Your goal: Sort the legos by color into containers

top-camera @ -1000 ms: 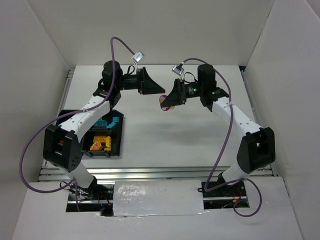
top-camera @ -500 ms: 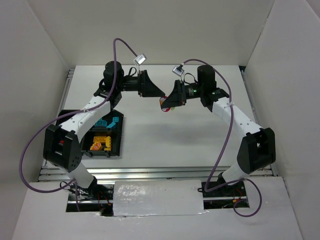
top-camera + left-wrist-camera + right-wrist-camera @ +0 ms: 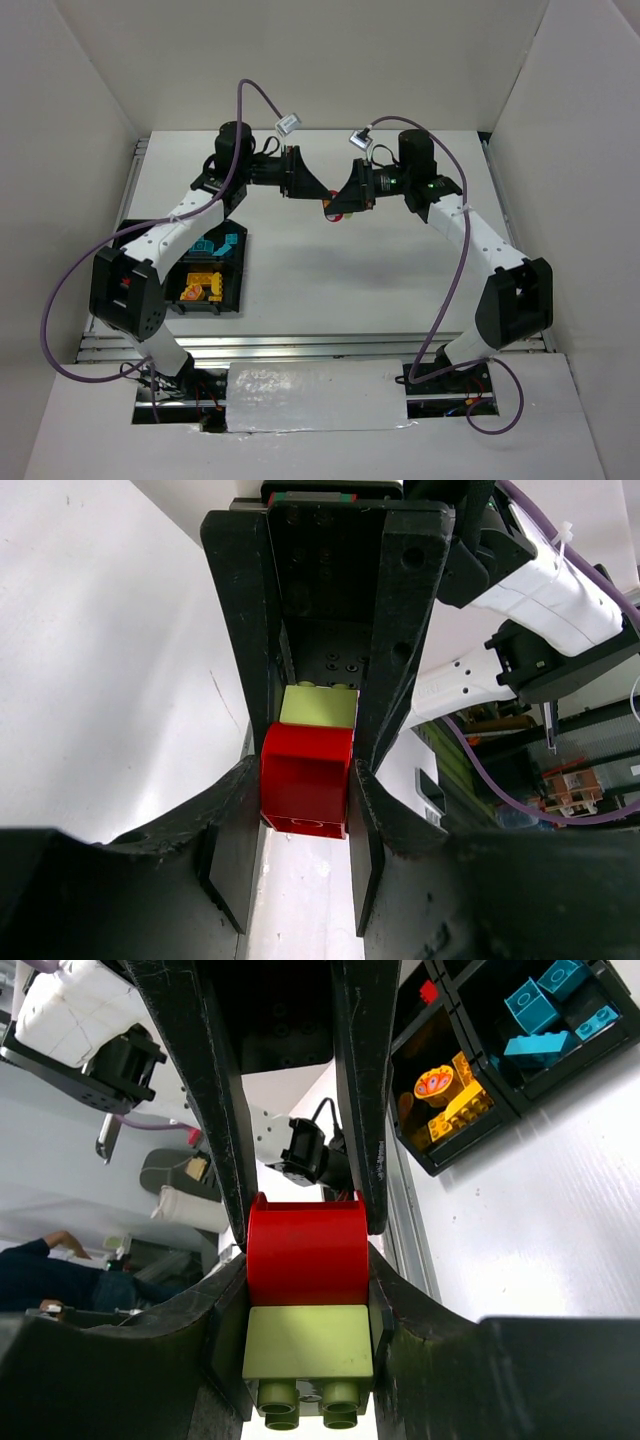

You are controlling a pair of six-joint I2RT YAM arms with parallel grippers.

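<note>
Left claw [image 3: 318, 193] is clamped on one red brick [image 3: 306, 790]. Right claw [image 3: 338, 203] grips the one lime green brick [image 3: 308, 1340] joined to it, above the worktop [image 3: 330, 280] at 12 o'clock. Both wrist views show the lime studs. One tray [image 3: 241, 275] at 8 o'clock holds cyan bricks [image 3: 530, 1005] and orange-yellow bricks [image 3: 460, 1105].
</note>
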